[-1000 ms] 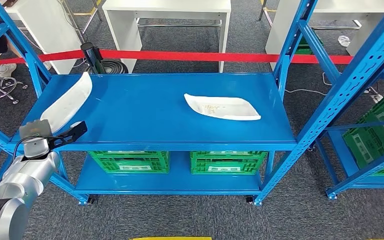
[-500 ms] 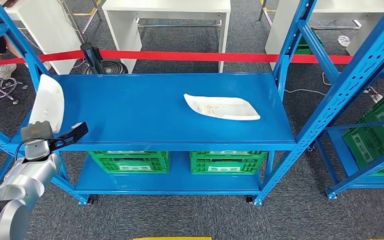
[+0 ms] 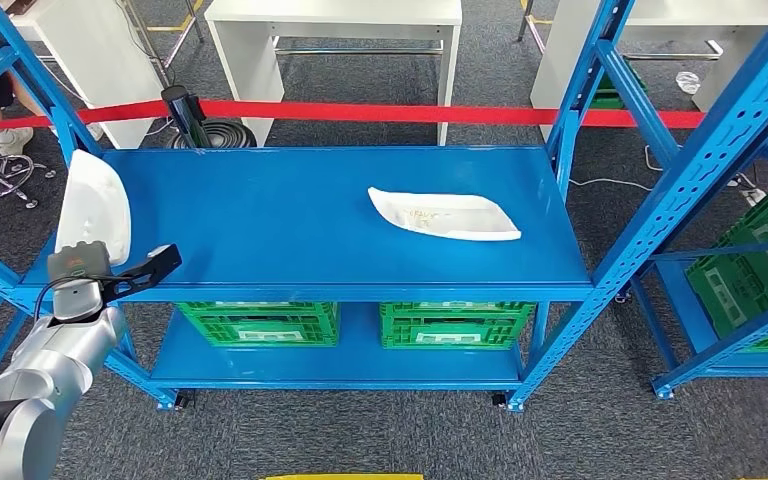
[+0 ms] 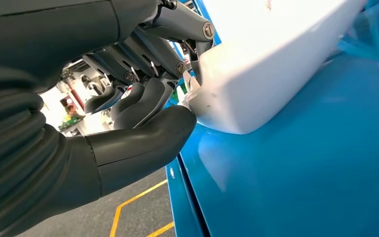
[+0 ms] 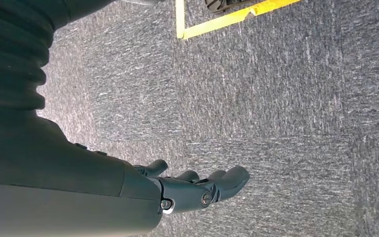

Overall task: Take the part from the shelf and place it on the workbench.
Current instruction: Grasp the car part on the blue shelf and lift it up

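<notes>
The left robot hand grips the curved white plastic part, which has swung its far end left over the blue metal shelf's left edge. Pickup looks complete; carrying remains. The right robot hand hangs empty, fingers loosely apart

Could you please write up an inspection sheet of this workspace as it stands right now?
Surface: blue shelf deck, bare between the two parts.
Job's things: white part raised at the deck's left end; second white part lying flat right of centre.
Clutter: nothing seen on the deck; green crates on the level below.
Hands: left hand grips the raised part's end; right hand hangs over grey carpet, holding nothing.
Cables: white cable on the floor behind.
Surroundings: red barrier tape, white tables.
</notes>
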Available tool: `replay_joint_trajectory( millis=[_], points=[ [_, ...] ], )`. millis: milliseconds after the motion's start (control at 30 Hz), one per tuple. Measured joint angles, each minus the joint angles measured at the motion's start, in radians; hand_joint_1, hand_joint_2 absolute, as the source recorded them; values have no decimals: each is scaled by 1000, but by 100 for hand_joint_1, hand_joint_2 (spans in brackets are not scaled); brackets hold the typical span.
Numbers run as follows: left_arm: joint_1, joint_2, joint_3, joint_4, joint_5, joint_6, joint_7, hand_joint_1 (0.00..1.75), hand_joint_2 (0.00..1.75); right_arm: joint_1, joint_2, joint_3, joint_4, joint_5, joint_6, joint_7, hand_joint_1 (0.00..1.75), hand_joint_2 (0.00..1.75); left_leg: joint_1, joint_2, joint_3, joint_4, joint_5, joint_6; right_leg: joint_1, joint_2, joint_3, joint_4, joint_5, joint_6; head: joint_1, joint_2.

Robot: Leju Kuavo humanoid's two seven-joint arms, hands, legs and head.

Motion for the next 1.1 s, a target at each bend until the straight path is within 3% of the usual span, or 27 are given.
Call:
replay_joint_trajectory(
  millis=[167,333,667,1100],
  points=[
    [0,-4,2,0,-2,1,-6,171,175,0,0,0,0,-1,0,-1,0,175,0,0,0,0,0,0,0,0,0,0,0,0,0,0],
    [0,-6,2,0,3,2,-26,127,175,0,0,0,0,-2,0,-2,0,175,0,0,0,0,0,0,0,0,0,0,0,0,0,0],
    [-15,-36,11,-3,-7,55,-104,127,175,0,0,0,0,-12,-4,-4,0,175,0,0,0,0,0,0,0,0,0,0,0,0,0,0],
    [-85,-137,11,-23,5,153,-247,127,175,0,0,0,0,-18,-7,-10,0,175,0,0,0,1,0,0,-1,-1,0,0,1,1,0,0]
  ],
)
